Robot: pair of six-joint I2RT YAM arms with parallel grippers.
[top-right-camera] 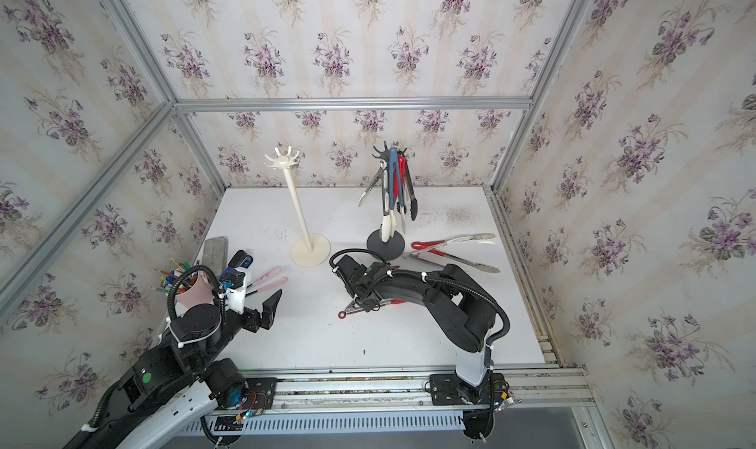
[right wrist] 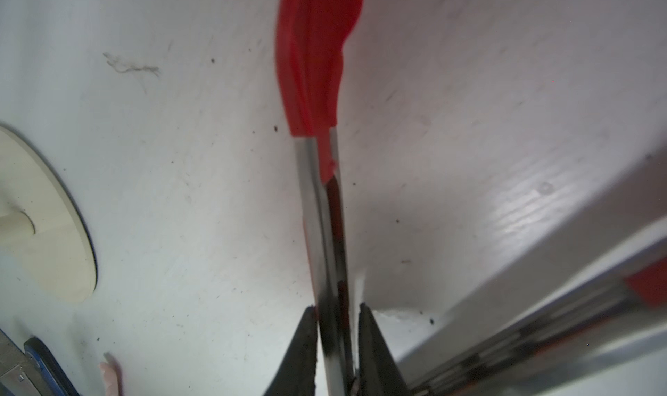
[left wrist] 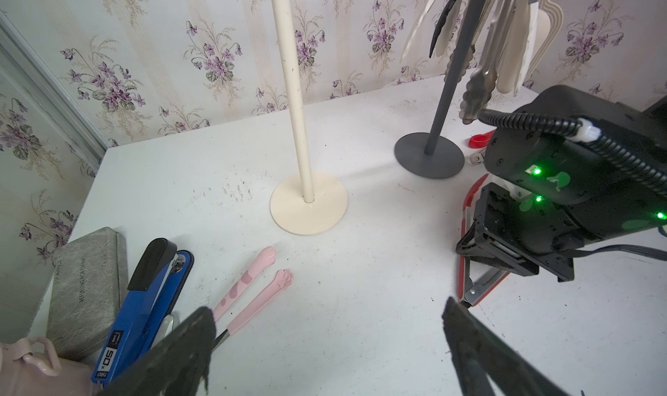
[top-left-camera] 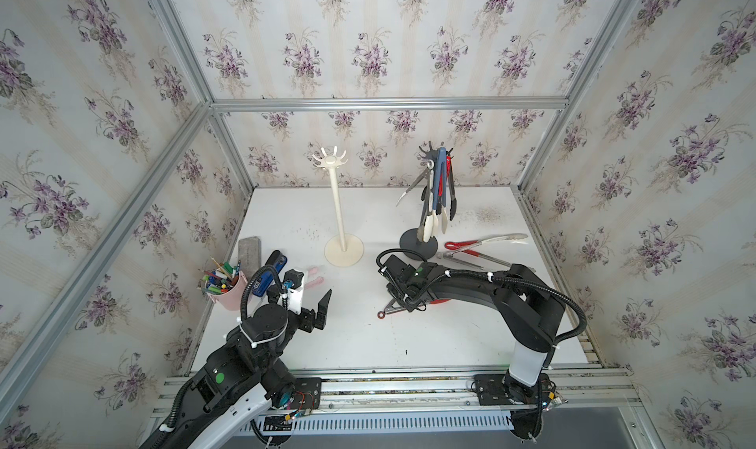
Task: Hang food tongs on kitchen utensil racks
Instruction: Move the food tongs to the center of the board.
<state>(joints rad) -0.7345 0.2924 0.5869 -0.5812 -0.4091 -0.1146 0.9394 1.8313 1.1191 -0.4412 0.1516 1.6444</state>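
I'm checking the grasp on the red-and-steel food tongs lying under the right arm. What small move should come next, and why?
Probably close the right pincer. It straddles the red-and-steel food tongs, which lie on the white table, with a sliver of gap on one side, so nothing looks clamped yet.

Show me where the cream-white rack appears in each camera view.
In both top views: cream-white rack upright, mid-table toward the back.
Left wrist: pole and base, mid-picture.
Right wrist: only part of its base, at the picture's edge.
Shared landmark: the red-handled tongs at the right claw.
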